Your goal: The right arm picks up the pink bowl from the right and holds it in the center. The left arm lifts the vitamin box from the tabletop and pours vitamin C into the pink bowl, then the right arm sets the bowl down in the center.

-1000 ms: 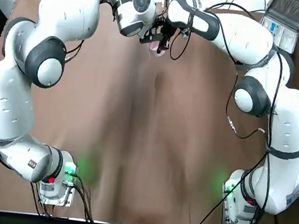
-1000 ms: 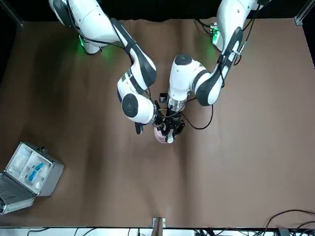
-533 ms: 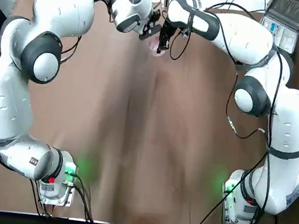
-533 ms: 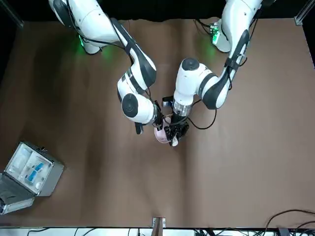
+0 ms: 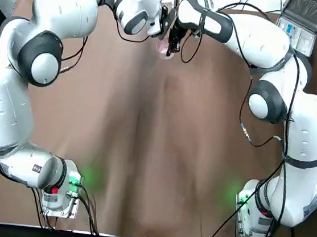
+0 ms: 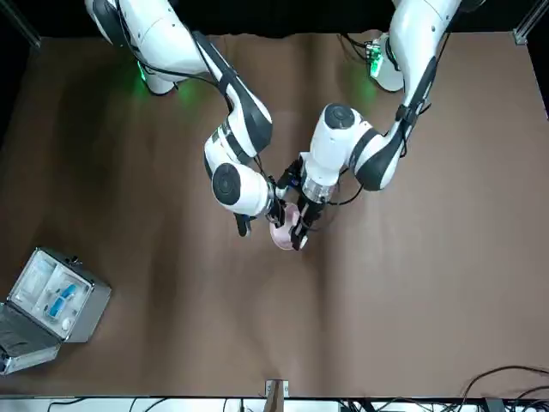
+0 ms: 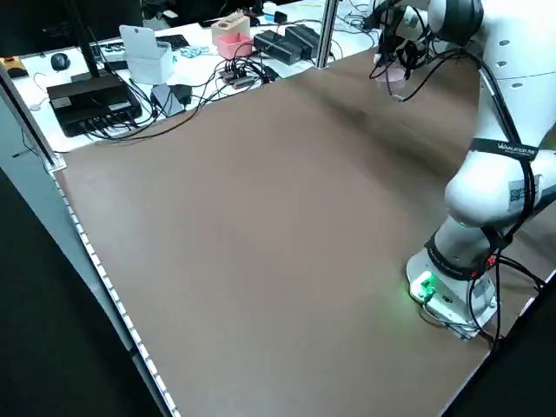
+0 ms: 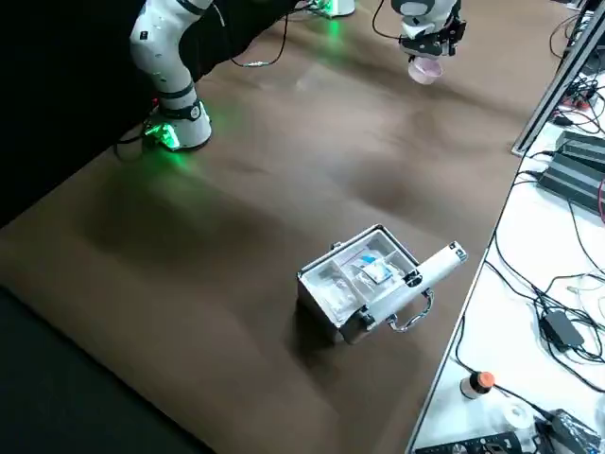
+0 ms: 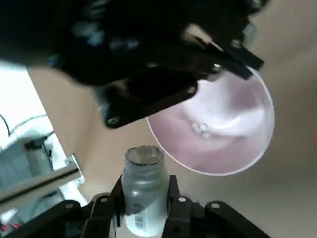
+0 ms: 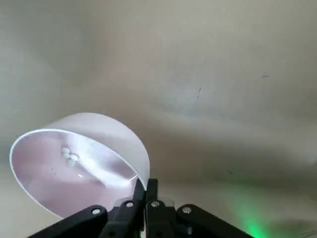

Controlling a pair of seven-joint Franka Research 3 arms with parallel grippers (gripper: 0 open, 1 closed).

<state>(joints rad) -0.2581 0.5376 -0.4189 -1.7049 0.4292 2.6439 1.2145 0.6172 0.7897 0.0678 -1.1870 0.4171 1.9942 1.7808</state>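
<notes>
The pink bowl (image 5: 164,46) hangs above the tabletop (image 5: 156,141) near the far middle, with a few small white tablets (image 9: 199,129) inside. My right gripper (image 10: 148,187) is shut on its rim and shows in the front view beside the bowl (image 6: 281,235). My left gripper (image 9: 143,184) is shut on the vitamin box (image 9: 143,191), a small whitish bottle with a barcode label. The bottle's open mouth points at the bowl's (image 9: 218,134) edge. In the front view the left gripper (image 6: 302,225) leans over the bowl.
An open grey hinged case (image 5: 299,26) with blue-white contents stands at the far right corner of the table (image 8: 364,284). Cables and electronics (image 7: 261,43) lie on the white bench beyond the far edge. A metal post (image 7: 327,33) rises there.
The left arm's wrist has turned in place and tilted the bottle over the bowl. The right gripper and the bowl have stayed in place.
</notes>
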